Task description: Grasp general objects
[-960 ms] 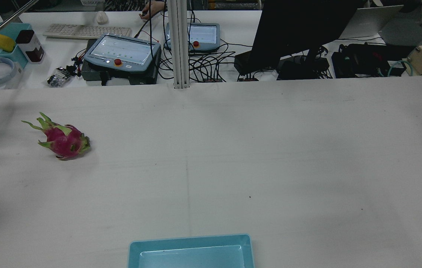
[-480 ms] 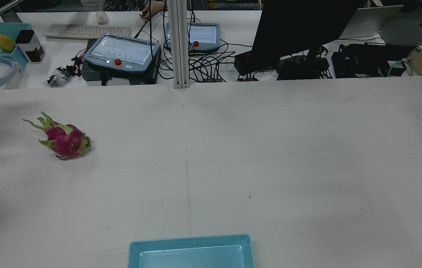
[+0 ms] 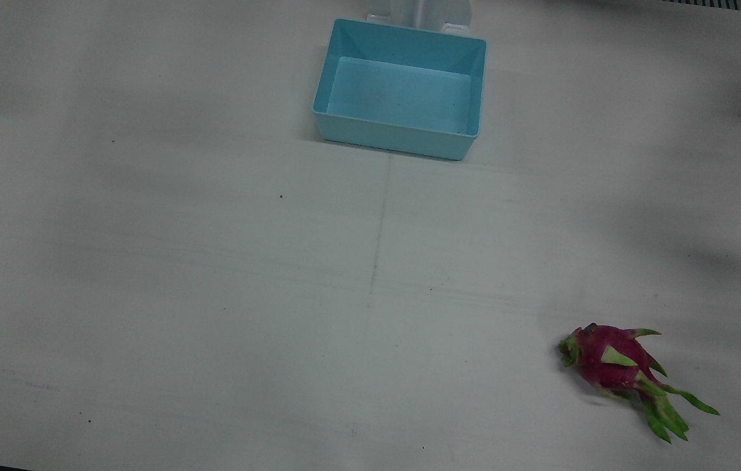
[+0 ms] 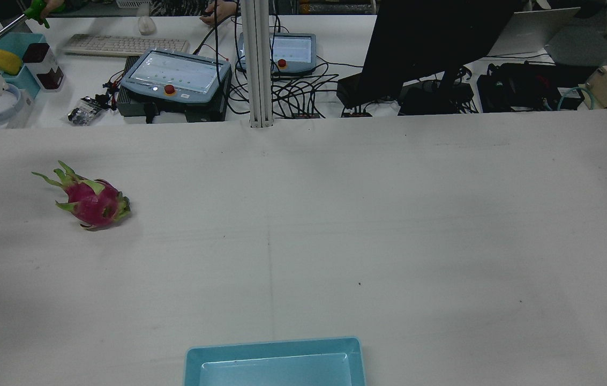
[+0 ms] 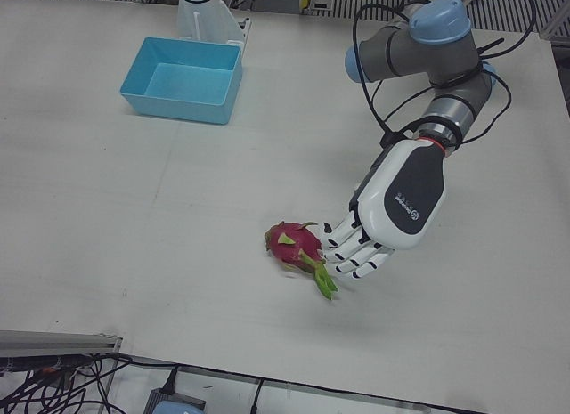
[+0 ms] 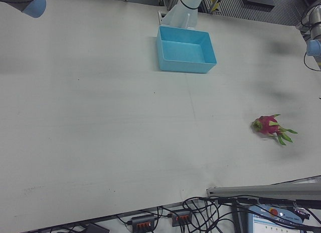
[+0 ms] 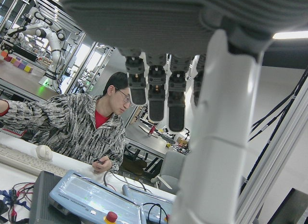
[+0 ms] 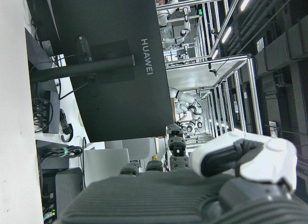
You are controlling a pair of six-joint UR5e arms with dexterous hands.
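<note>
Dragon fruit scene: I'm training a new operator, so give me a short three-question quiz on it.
1. True or false: the blue bin holds the dragon fruit.
2. In the left-front view, the left hand is: A) shut on the fruit; B) high above the table; C) inside the bin.
3. Fill in: the dragon fruit lies on the ____.
Key: 1 false; 2 B; 3 table.

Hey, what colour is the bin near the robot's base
The bin is light blue, inside and out. It shows best in the front view.
</note>
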